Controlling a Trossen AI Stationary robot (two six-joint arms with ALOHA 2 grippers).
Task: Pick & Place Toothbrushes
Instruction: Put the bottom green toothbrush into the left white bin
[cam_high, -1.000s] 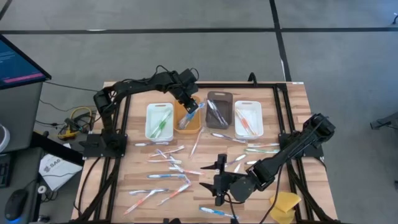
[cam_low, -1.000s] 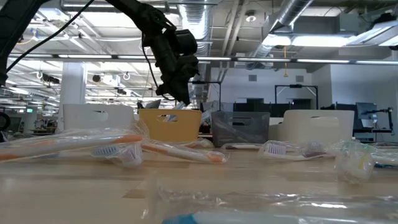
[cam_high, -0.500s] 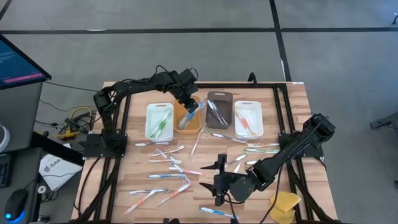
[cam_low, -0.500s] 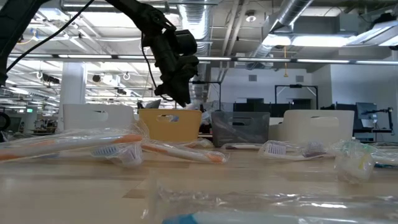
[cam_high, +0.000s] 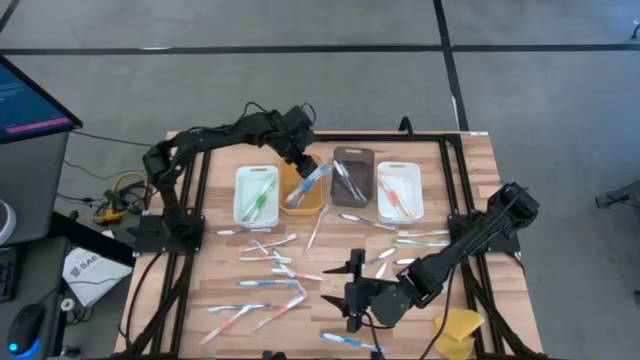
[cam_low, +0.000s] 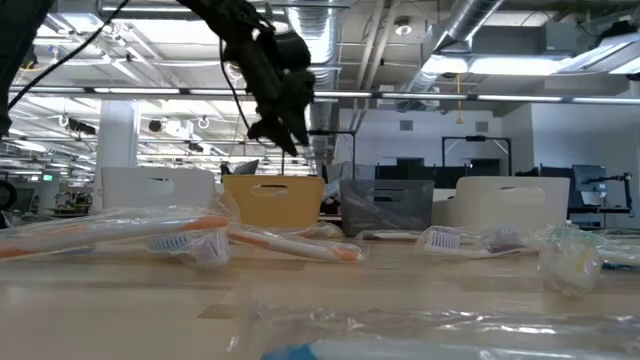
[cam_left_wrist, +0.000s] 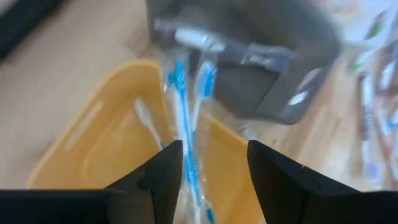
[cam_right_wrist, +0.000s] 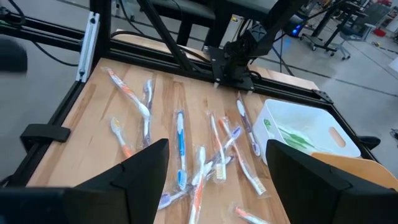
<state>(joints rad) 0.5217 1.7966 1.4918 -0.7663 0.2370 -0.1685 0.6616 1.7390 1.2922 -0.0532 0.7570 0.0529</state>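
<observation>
Since the earlier frames the left arm has stayed just above the yellow bin (cam_high: 302, 190), and the left gripper (cam_left_wrist: 211, 168) has parted its fingers, holding nothing; the blue toothbrush (cam_left_wrist: 184, 124) in its clear wrap leans in that bin, its upper end poking past the rim toward the grey bin (cam_high: 351, 176). Over the near part of the table (cam_high: 470, 160), the right gripper (cam_high: 349, 294) waits with fingers spread wide and empty above the loose toothbrushes (cam_high: 270, 268) scattered across the boards. My worry is that the leaning brush could tip out over the rim, or its wrap could catch a finger as the arm pulls away. Room above the yellow bin is taken up by the left gripper; the four bins stand close together, and the left arm's frame rail runs just beside the white bin (cam_high: 255, 193).
</observation>
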